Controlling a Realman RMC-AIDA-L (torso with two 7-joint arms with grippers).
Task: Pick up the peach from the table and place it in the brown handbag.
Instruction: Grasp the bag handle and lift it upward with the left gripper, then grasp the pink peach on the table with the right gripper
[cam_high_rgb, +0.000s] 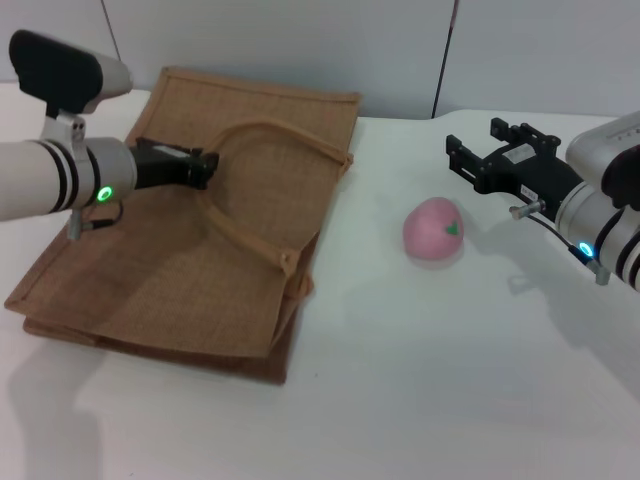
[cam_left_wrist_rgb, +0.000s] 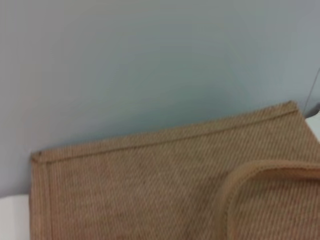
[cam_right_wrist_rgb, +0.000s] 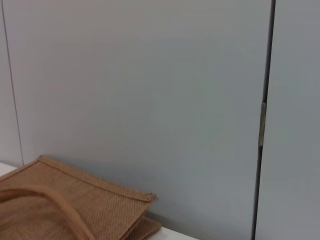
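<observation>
The brown handbag (cam_high_rgb: 190, 240) is lying flat on the white worktop (cam_high_rgb: 450, 380), the left gripper (cam_high_rgb: 205, 166) hovering over it, its jaws' spread unclear. The peach (cam_high_rgb: 433, 232) is sitting just below and ahead of the right gripper (cam_high_rgb: 472, 160), whose jaws are standing wide, before a pale grey wall (cam_right_wrist_rgb: 150, 90).

You've got a pink peach (cam_high_rgb: 433, 233) with a small green leaf mark, sitting on a plain white table (cam_high_rgb: 450, 380). The brown handbag (cam_high_rgb: 190, 270) is tan woven jute, with lighter tan strap handles (cam_high_rgb: 262, 190). Both arms are white with black bands, black grippers and LEDs, green on the left and blue on the right.
</observation>
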